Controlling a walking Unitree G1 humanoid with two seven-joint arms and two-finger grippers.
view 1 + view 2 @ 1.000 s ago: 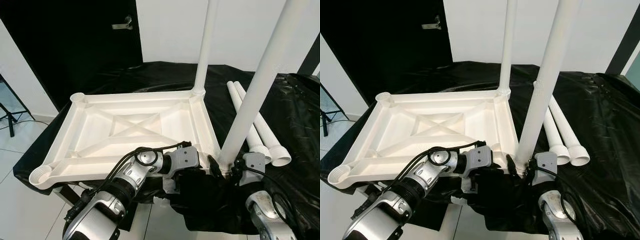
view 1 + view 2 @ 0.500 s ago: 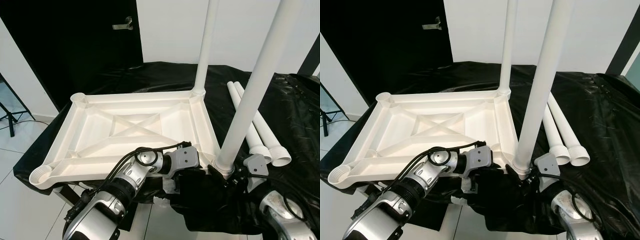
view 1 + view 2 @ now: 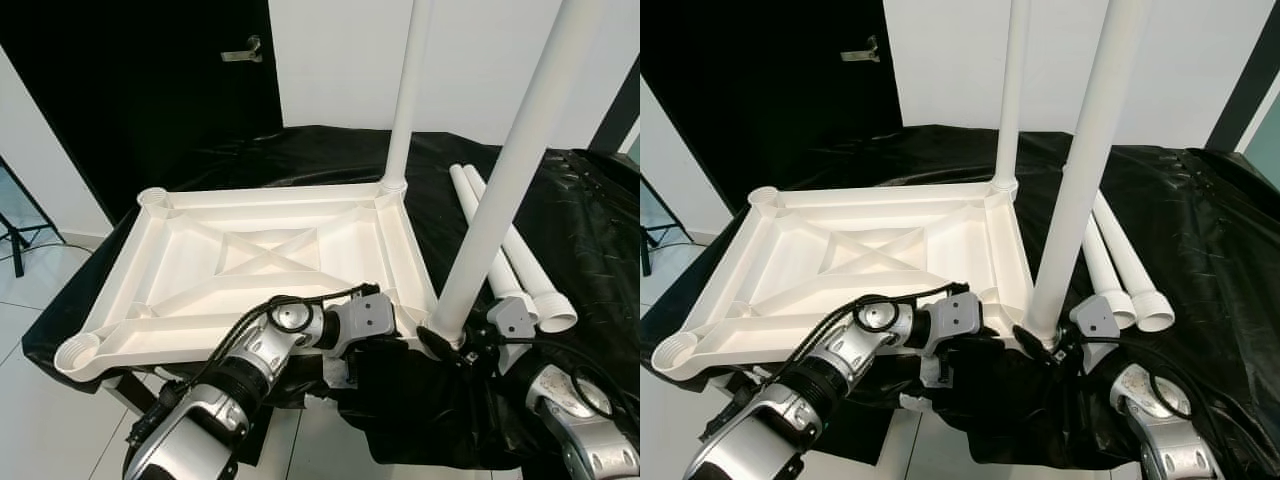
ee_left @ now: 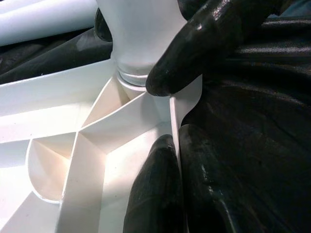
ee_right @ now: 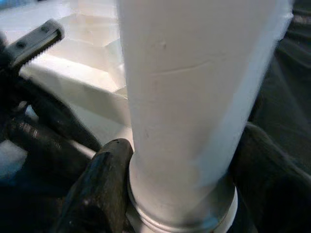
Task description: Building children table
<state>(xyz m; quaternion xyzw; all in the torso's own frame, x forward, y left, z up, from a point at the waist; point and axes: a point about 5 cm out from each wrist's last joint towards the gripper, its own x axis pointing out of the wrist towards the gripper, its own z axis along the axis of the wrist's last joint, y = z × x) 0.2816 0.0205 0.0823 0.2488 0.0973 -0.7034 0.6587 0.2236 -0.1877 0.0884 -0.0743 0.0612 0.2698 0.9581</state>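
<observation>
At near corner: white leg [image 3: 500, 190] upright in ribbed tabletop [image 3: 250, 260] | right jaws clamped on leg | left jaws pinching tabletop rim

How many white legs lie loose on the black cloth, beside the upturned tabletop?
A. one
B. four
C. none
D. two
D: two loose legs lie side by side on the black cloth to the right of the tabletop, while two other legs stand upright at its corners, the near leg held at its base by the right gripper.
</observation>
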